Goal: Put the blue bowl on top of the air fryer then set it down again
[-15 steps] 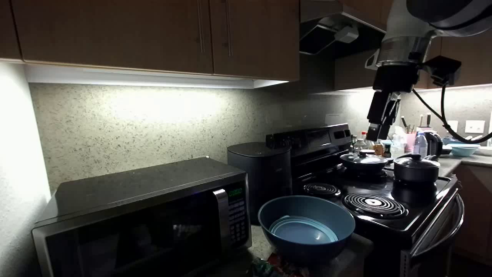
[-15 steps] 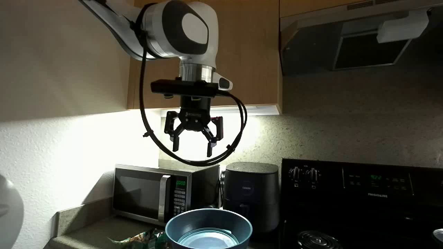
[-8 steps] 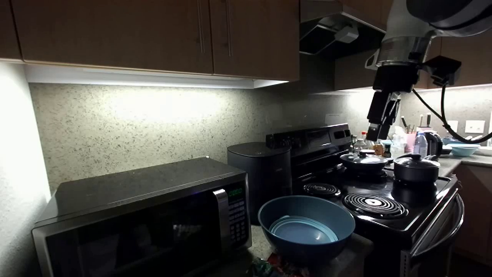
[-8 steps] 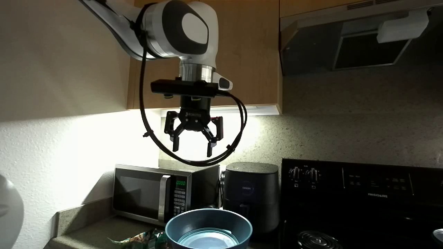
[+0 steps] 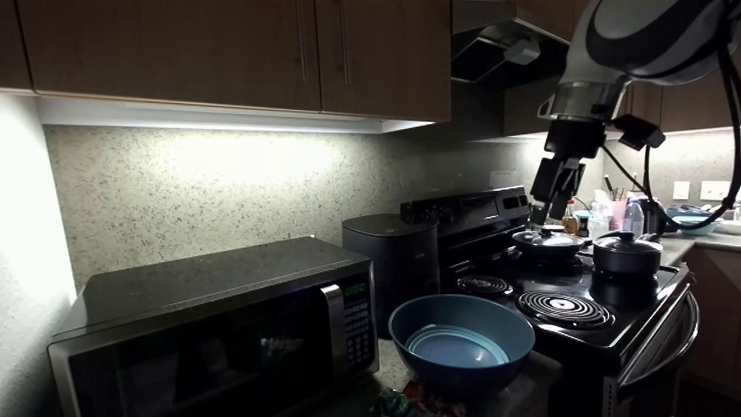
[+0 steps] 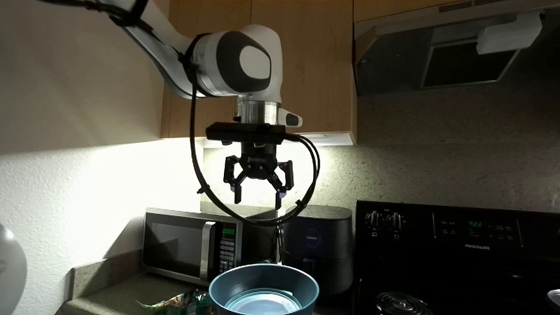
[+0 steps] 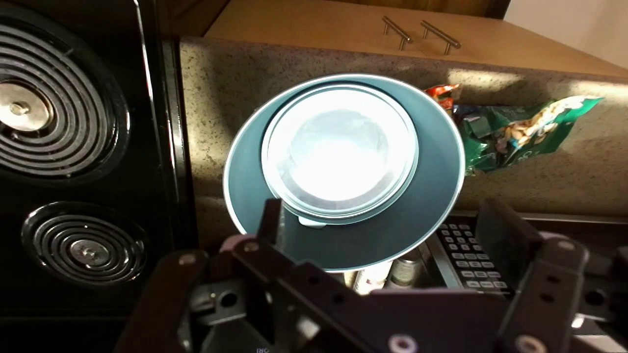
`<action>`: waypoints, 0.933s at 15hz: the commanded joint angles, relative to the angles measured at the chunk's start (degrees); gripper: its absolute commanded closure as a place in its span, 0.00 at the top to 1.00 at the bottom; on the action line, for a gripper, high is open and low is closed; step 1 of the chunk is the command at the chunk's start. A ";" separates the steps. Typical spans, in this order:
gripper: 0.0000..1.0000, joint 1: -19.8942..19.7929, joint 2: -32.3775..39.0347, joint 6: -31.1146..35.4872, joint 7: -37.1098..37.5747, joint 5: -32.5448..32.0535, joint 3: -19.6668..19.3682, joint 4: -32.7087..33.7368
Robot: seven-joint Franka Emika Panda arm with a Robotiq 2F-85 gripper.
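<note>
Zero steps done, prob: blue bowl (image 5: pixel 463 379) sits on counter (image 6: pixel 116 295) nr air fryer (image 6: pixel 319 249), my gripper (image 6: pixel 258 204) hangs higher w/ jaws spread, & lift, placement, set-down remain.

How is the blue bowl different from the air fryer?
The blue bowl is round and open on top; the air fryer is boxy with a flat, closed top. The air fryer is black, unlike the blue bowl. The air fryer stands taller than the blue bowl. Both are upright.
</note>
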 commanded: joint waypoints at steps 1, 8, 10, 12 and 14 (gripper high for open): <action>1.00 -1.96 5.85 4.89 1.31 -1.22 1.12 -0.13; 1.00 -1.71 6.17 3.81 -0.26 0.37 0.78 0.18; 1.00 -1.72 9.63 4.95 0.39 0.25 0.90 1.24; 1.00 -2.05 14.93 6.51 2.13 0.35 1.00 2.78; 1.00 -2.49 20.56 7.07 4.15 0.13 1.21 4.88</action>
